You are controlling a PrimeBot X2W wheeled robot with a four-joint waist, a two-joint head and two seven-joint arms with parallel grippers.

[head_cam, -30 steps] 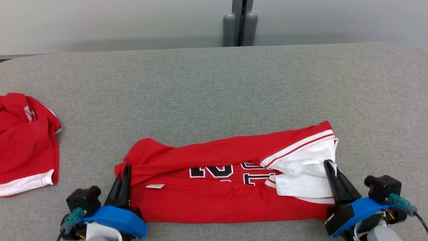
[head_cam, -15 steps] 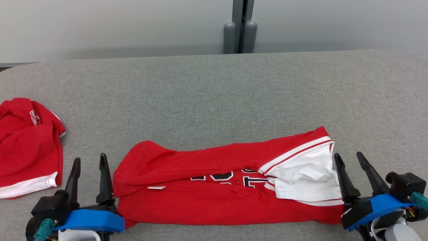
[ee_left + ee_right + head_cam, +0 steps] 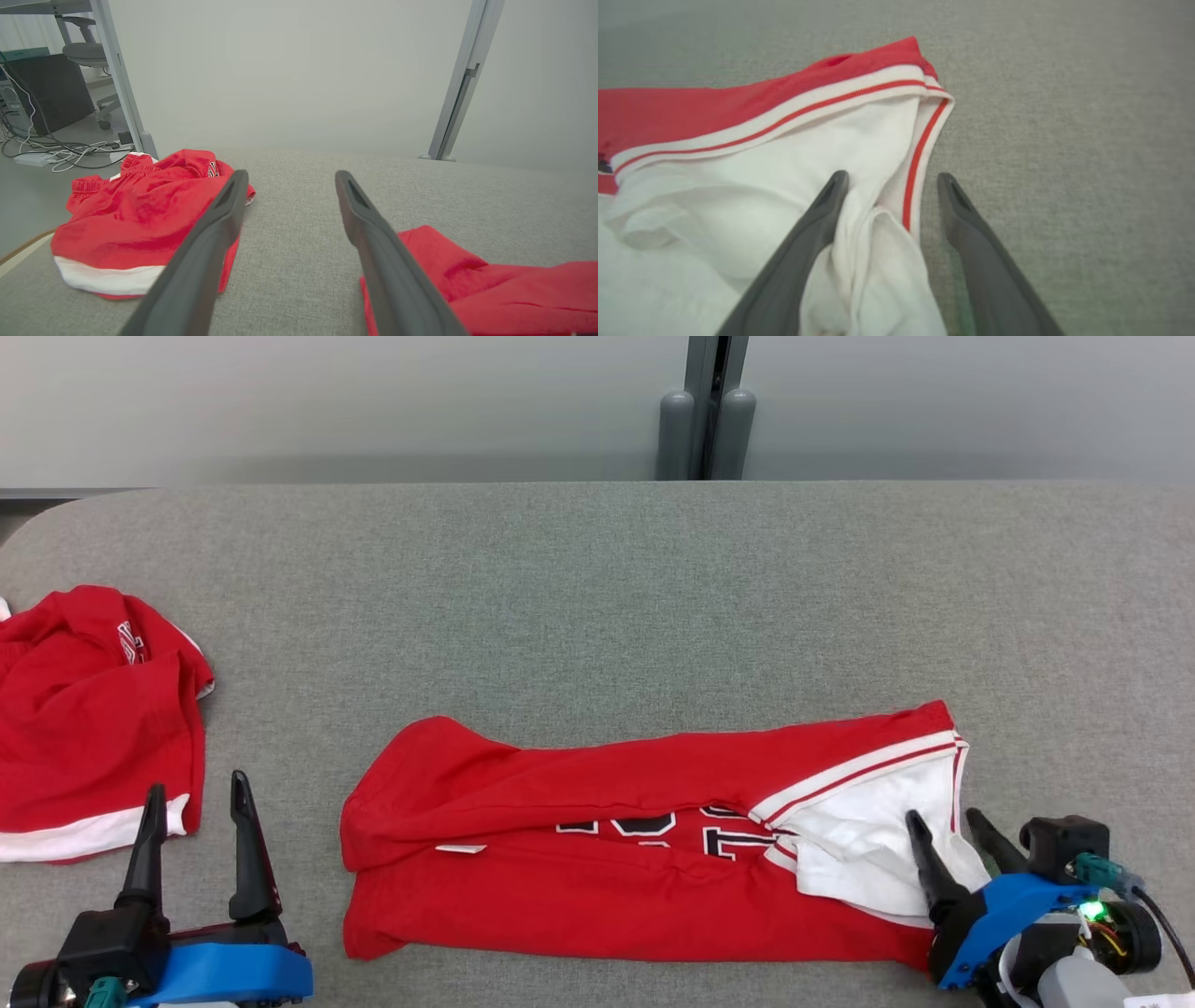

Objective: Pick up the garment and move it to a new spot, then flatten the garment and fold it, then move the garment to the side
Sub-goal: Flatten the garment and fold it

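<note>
The garment (image 3: 616,896), a red jersey with black numbers and a white, red-striped sleeve end (image 3: 752,186), lies folded lengthwise near the front of the grey table (image 3: 597,597). My left gripper (image 3: 196,788) is held open above the bare cloth, a hand's width left of the garment's left end (image 3: 490,289); in the left wrist view my left gripper (image 3: 289,177) has nothing between its fingers. My right gripper (image 3: 941,816) is open at the garment's right end. In the right wrist view my right gripper (image 3: 893,178) straddles the white sleeve's striped edge without pinching it.
A second red garment (image 3: 84,728) with a white hem lies crumpled at the table's left edge, also the red heap (image 3: 140,210) left of my left fingers. A grey post (image 3: 714,420) stands behind the table. A chair and cables (image 3: 60,149) are on the floor beyond.
Both grippers have opened and let go of the garment's ends. The left one has drawn off to the left of it. The camera has shifted a little.
</note>
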